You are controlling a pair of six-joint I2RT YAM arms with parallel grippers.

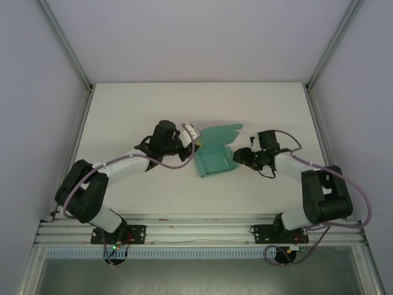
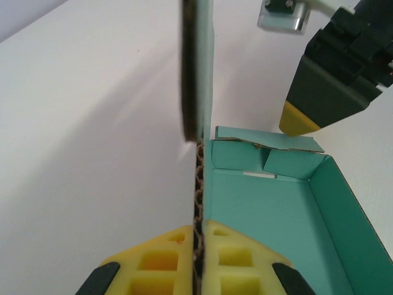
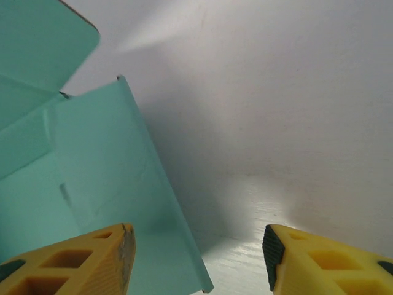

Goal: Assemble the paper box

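The paper box (image 1: 215, 161), half-folded near the centre of the tabletop (image 1: 123, 110), is judged light, thin and easily creased, so hold it by a wall edge, as the left gripper (image 2: 198, 246) does, jaws clenched on its 9 o'clock wall, while the right gripper (image 3: 196, 258) stands released at 3 o'clock.

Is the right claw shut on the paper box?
No: the right claw stands wide open at the paper box wall, white table showing between its fingers.
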